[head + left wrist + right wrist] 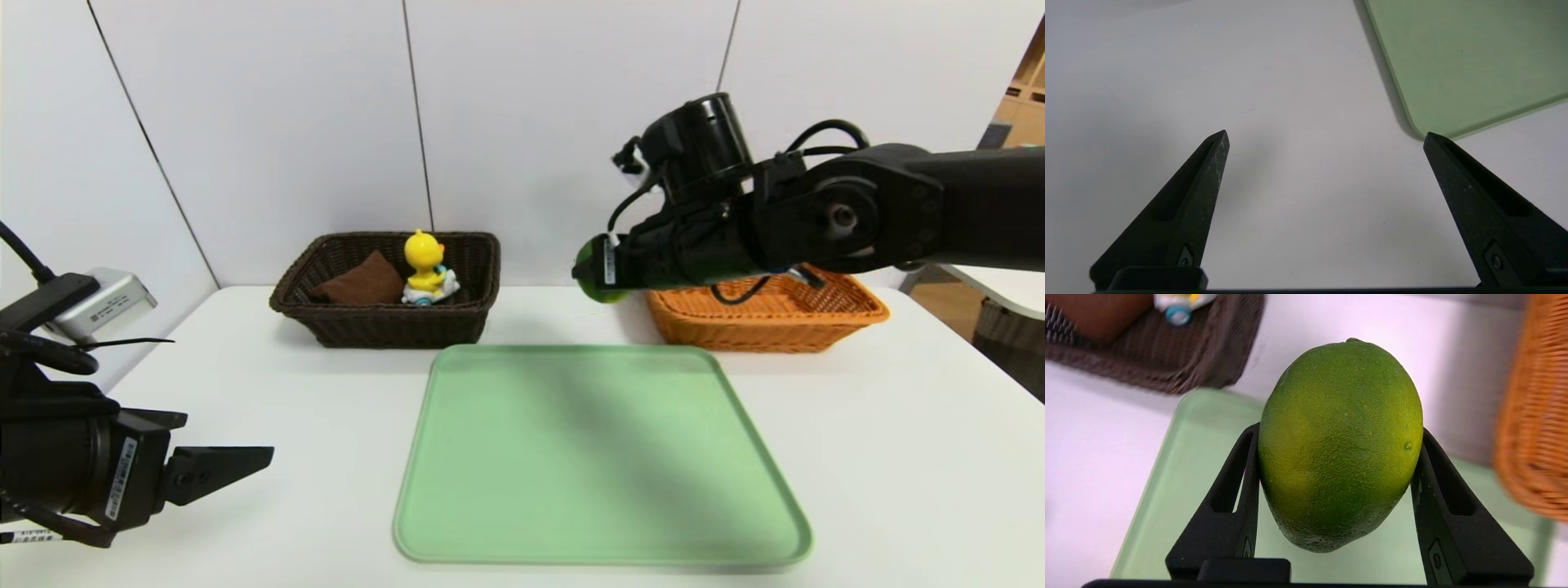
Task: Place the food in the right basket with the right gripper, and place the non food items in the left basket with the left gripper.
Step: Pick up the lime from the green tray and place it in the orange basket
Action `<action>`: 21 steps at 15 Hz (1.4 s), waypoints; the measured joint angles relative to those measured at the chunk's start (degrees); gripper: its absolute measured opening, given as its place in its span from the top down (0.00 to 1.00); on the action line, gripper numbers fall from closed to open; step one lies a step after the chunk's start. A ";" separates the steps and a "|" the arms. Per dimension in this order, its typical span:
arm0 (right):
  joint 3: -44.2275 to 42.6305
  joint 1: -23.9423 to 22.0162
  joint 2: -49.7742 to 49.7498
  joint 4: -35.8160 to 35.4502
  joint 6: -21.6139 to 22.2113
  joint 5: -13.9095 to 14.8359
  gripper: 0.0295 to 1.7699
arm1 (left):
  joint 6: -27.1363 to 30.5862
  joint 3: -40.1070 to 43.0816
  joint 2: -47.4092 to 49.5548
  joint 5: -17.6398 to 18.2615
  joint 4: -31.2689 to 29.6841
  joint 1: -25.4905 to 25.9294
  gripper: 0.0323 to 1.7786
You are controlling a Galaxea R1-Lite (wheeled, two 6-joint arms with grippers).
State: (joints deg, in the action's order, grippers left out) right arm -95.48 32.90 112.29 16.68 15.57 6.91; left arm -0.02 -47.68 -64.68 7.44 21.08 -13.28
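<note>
1. The right gripper (1335,465), right of centre in the head view, clamps a green lime (1340,443) (both fingers pressed on its sides).
2. Below it lies the green tray (600,457); the orange basket (767,314) sits just right.
3. The left gripper (1325,136), lower left, is spread wide and holds nothing.

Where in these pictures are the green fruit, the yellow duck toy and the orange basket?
green fruit (1339,445): right wrist view, middle of its peel, held in the right gripper.
yellow duck toy (424,255): head view, on its body.
orange basket (767,327): head view, on its front wall.
</note>
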 joint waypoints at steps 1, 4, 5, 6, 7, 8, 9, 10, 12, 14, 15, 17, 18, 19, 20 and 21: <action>-0.17 -2.21 -0.46 -0.01 -0.28 -0.05 0.43 | 0.02 0.02 0.00 -0.02 0.00 -0.04 0.05; -0.30 -9.14 -0.68 -0.06 -1.54 0.00 0.43 | 0.02 0.16 -0.09 -0.09 -0.07 -0.06 0.05; -0.30 -11.35 -0.41 -0.12 -1.84 0.00 0.43 | 0.02 0.18 -0.12 -0.06 -0.22 -0.06 0.05; -0.30 -13.47 -0.07 -0.22 -2.01 -0.05 0.43 | 0.02 0.29 -0.20 -0.05 -0.83 -0.06 0.05; -0.28 -15.65 0.48 -0.26 -2.60 -0.05 0.43 | 0.02 0.38 -0.23 -0.02 -1.16 -0.06 0.05; -0.20 -17.62 1.13 -0.32 -3.23 -0.05 0.43 | 0.02 0.46 -0.28 0.00 -1.21 -0.06 0.05; -0.15 -19.60 1.99 -0.39 -3.69 -0.05 0.43 | 0.02 0.55 -0.30 -0.02 -1.23 -0.06 0.05; -0.15 -21.30 2.84 -0.43 -4.24 -0.02 0.43 | 0.02 0.66 -0.33 -0.02 -1.24 -0.06 0.05; -0.39 -24.17 4.88 -1.35 -6.23 0.00 0.43 | -0.02 0.71 -0.34 -0.02 -1.23 -0.09 0.05; -0.66 -26.54 7.12 -3.07 -8.05 -0.02 0.43 | -0.05 0.71 -0.37 0.00 -1.24 -0.09 0.05; -0.77 -27.32 8.08 -3.36 -8.46 0.00 0.43 | -0.05 0.68 -0.34 -0.02 -1.24 -0.09 0.05; -1.46 -28.16 9.73 -3.32 -8.57 0.00 0.43 | -0.05 0.66 -0.39 -0.02 -1.29 -0.06 0.05; -1.95 -28.33 10.53 -3.34 -8.61 -0.05 0.43 | -0.05 0.66 -0.41 0.00 -1.27 -0.06 0.05; -2.27 -28.44 11.31 -3.32 -8.81 -0.09 0.38 | -0.05 0.66 -0.44 0.00 -1.29 -0.06 0.05; -2.56 -28.47 12.08 -3.32 -8.87 -0.09 0.34 | -0.05 0.66 -0.44 -0.02 -1.27 -0.06 0.05; -2.76 -28.50 12.82 -3.40 -8.87 -0.09 0.30 | -0.07 0.66 -0.44 0.00 -1.27 -0.06 0.05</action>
State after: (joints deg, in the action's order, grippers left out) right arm -98.23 4.40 125.11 13.28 6.69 6.83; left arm -0.10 -47.02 -65.12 7.44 19.81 -13.34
